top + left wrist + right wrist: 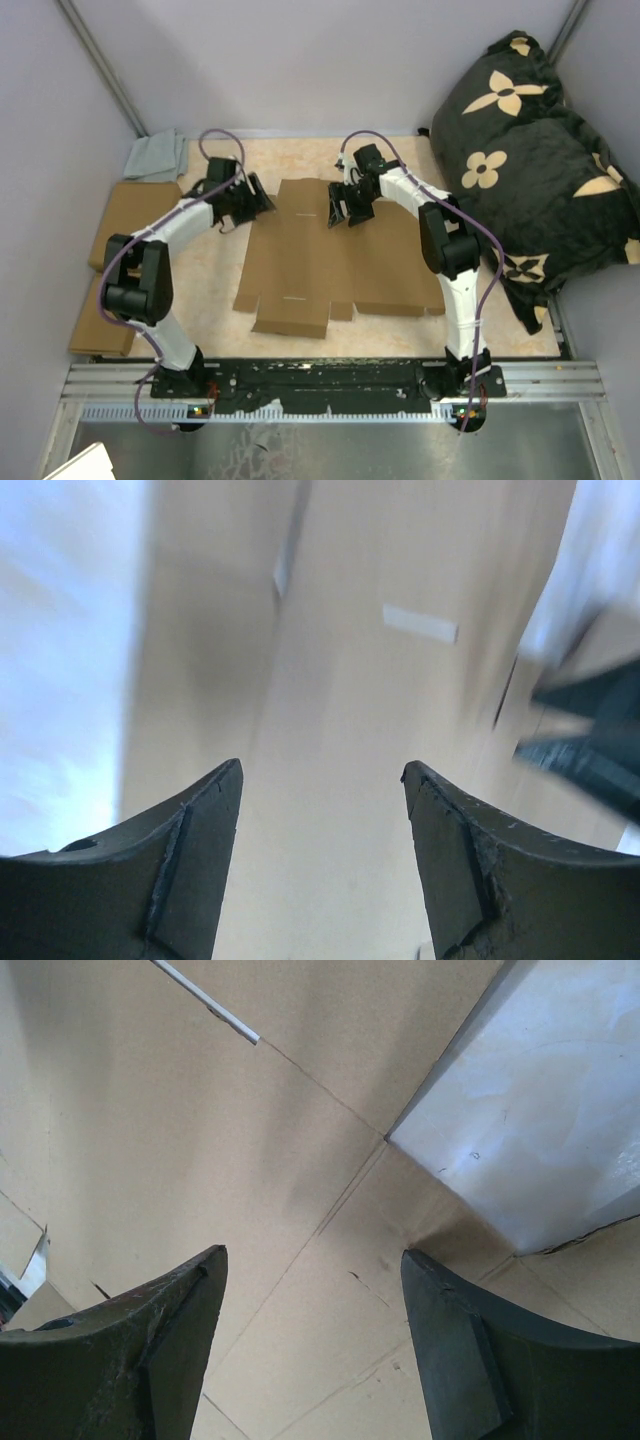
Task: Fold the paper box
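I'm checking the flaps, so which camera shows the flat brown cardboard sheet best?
The top external view: nearly the whole flat brown corrugated cardboard sheet lies in frame, flaps included. The right wrist shows only a close creased patch; the left wrist, a blurred patch.

White left arm (180, 215) and right arm (465, 300), black joints (140, 290), purple cables (215, 135)

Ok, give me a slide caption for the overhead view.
Flat, unfolded paper box awaiting folding, left hand and right hand open near its far edge.
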Motion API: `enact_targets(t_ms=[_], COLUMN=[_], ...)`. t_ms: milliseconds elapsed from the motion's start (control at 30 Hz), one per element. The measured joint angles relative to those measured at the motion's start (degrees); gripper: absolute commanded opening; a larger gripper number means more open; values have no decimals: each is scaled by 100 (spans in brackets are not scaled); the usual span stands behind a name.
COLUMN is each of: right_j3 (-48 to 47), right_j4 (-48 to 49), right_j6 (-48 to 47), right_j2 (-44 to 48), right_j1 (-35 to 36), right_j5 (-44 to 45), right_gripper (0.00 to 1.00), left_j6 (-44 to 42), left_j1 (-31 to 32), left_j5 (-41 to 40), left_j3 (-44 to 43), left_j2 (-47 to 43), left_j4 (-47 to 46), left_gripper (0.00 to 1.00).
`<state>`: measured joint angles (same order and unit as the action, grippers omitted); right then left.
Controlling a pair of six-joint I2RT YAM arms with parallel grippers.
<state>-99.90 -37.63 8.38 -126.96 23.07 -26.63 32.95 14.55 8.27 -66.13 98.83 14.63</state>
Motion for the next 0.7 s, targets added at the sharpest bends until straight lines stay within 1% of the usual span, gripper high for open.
enact_targets(t_ms=[100, 167, 333, 500, 700], right_j3=[-15, -39, -42, -76, -107], right_j4=[-17, -37, -55, -103, -140], right_j6=[-44, -83, -197, -286, -343], right_j2=[-11, -26, -28, -52, -79], right_j1=[-2, -4, -9, -11, -33], right_j5=[-13, -31, -68, -96, -173], right_gripper=[72, 72, 72, 72, 72], left_j6=[-74, -153, -444, -739, -968], left_j1=[-369, -455, -481, -501, -505], left_j5=[-212, -295, -367, -297, -243], left_j3=[-772, -1248, -2363, -3067, -4138], left_j2=[195, 444, 1401, 2203, 3064], left_j4=[-39, -76, -90, -13, 258], left_gripper=[73, 72, 72, 71, 71])
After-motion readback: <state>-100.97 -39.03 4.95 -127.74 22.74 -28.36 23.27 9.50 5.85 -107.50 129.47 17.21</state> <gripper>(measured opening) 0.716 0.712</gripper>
